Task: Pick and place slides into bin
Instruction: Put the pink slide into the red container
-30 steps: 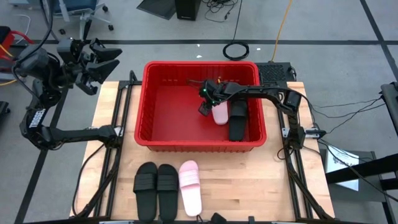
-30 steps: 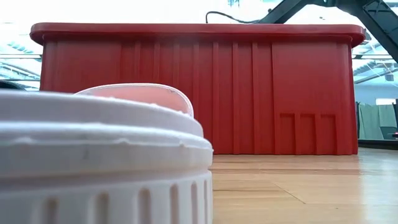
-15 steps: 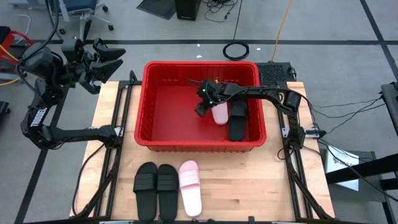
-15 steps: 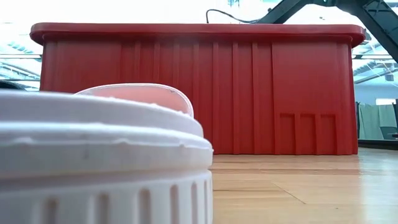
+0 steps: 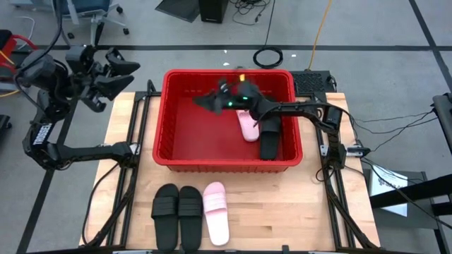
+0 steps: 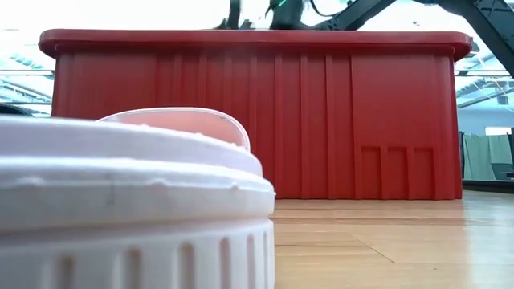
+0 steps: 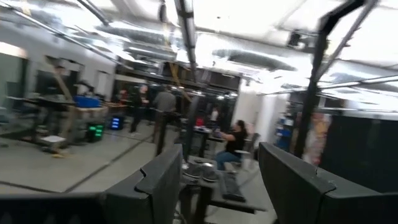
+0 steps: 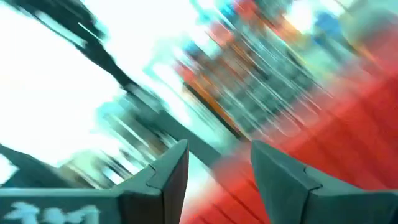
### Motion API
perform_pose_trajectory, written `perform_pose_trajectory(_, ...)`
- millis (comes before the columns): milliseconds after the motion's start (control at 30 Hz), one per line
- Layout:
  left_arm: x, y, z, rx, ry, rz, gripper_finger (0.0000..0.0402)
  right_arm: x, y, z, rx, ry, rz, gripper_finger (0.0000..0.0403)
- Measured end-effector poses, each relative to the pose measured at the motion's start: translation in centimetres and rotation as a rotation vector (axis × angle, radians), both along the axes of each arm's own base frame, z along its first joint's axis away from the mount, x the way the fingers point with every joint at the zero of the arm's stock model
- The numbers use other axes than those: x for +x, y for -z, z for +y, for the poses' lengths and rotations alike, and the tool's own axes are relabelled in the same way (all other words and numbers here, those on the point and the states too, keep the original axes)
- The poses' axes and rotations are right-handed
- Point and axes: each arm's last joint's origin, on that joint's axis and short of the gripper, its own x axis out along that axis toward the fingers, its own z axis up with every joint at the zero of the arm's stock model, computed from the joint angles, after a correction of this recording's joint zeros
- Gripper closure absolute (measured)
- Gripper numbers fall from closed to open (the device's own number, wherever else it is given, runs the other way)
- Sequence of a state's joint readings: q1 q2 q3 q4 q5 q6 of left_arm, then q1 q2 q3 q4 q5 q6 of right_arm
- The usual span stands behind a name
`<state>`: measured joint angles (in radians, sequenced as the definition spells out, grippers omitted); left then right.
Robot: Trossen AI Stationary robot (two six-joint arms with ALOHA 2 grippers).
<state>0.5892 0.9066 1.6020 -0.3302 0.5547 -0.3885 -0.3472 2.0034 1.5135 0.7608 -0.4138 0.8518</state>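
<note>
- Red bin (image 5: 173,152): a large ribbed crate at the centre of the high view, standing on the wooden table (image 5: 296,204). In the low view the bin (image 6: 257,120) fills the middle of the frame as a red wall under a thick rim.
- Slides inside the bin: a pale pink slide (image 5: 248,127) lies right of the bin's centre. A black slide (image 5: 270,137) lies just beside it on its right, close to the right wall.
- Slides on the table: three lie side by side below the bin, in the lower centre of the high view. From left to right they are a black slide (image 5: 165,209), a second black slide (image 5: 189,209) and a pink slide (image 5: 216,212). The low view shows the pink slide (image 6: 181,122) very close up, at the left of the frame.
- Right gripper (image 5: 212,101): raised over the upper middle of the bin, apart from the slides below it. The right wrist view shows its two fingers (image 8: 165,177) spread, with nothing between them.
- Left gripper (image 5: 116,70): held off the table's upper left corner, at the upper left of the high view. The left wrist view shows its fingers (image 7: 163,180) parted and empty, pointing into the room.
- Background of the left wrist view: people (image 7: 235,143) at desks, far beyond the table.
</note>
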Motion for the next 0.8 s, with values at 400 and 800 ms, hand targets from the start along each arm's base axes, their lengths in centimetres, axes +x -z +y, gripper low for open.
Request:
perform_pose_trajectory(400, -0.7, -1.4, -0.9, -0.006, 0.216, -0.098, 0.0188, -5.3, -12.8, 9.1, -0.117, 0.006, -0.826, 0.0237)
perform_pose_trajectory(800, -1.0, -2.1, -1.3, -0.023, 0.293, -0.146, 0.0188, -12.7, -25.6, 18.0, -0.545, 0.064, -0.781, 0.0236)
